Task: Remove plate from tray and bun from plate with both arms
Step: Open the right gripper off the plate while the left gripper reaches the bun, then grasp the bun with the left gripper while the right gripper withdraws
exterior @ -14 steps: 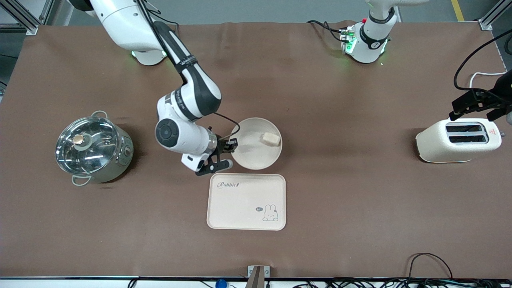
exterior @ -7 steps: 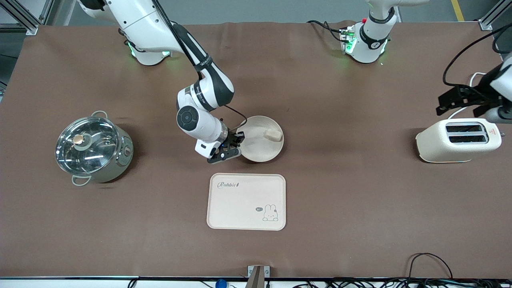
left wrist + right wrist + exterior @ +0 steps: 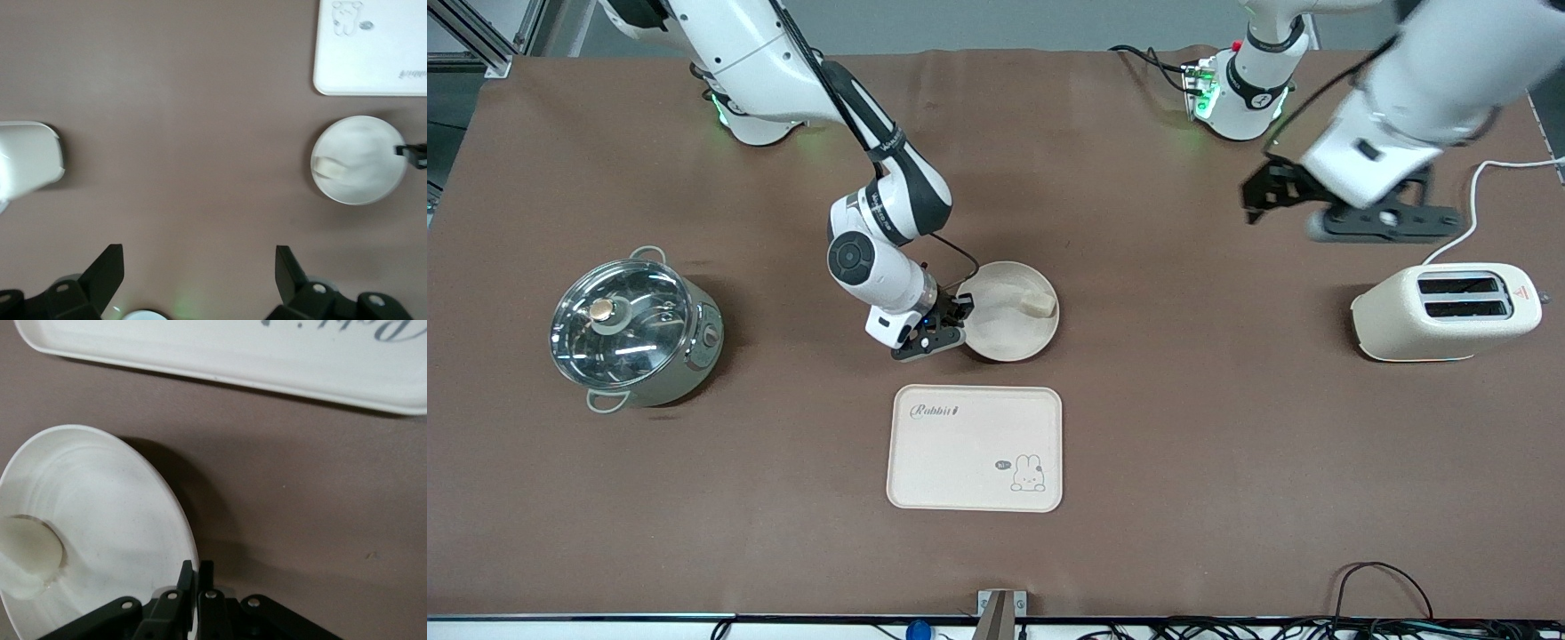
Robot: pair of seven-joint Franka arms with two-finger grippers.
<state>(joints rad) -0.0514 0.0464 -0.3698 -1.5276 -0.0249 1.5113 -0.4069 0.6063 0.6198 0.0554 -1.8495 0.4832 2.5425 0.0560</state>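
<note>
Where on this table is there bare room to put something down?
Bare brown cloth lies between the round cream plate and the cream toaster, and between the steel pot and the rectangular rabbit tray. It is crowded where plate, tray and right gripper meet.

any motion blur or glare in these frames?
Front view: left arm and its claw smeared by motion; pot lid shows glare. Left wrist view: soft overall, plate and toaster blurred. Right wrist view: sharp, plate casts a dark shadow on the table.
</note>
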